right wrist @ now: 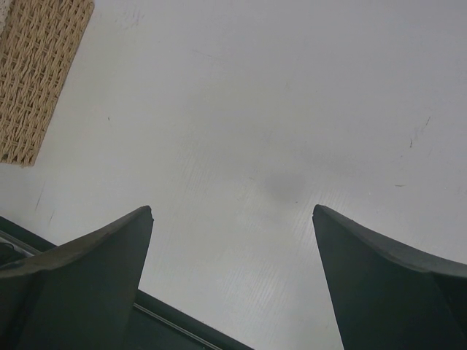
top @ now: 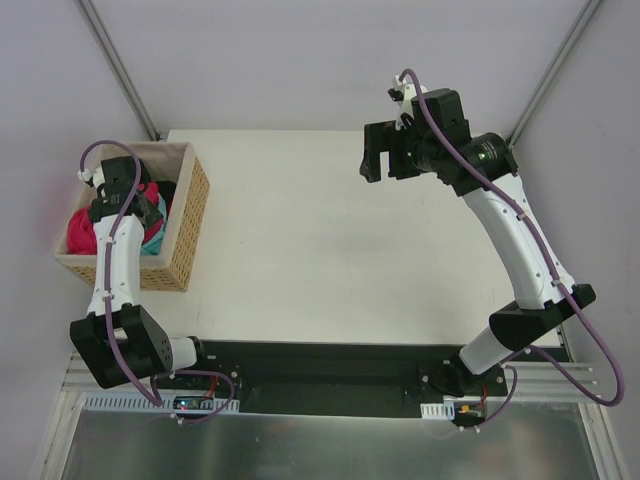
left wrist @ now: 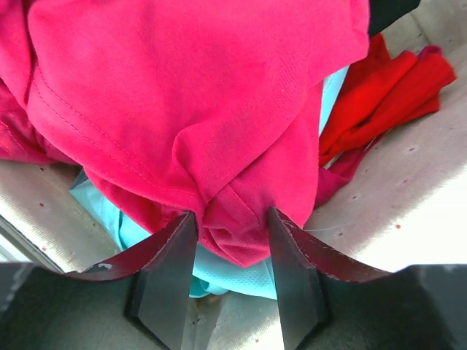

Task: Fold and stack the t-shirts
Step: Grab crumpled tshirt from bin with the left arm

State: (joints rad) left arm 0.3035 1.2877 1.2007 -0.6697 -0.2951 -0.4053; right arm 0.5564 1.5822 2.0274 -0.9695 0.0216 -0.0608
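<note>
White rectangular table (top: 330, 230), matte top, tan wicker basket (top: 187, 235) standing at its left edge

left gripper (left wrist: 231, 213) narrow, right gripper (right wrist: 233, 208) wide

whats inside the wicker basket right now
A crimson t-shirt lies on top, the left tool closing on a fold of it. A mint-green t-shirt peeks out underneath. A bright red cloth lies beside these two.
</note>
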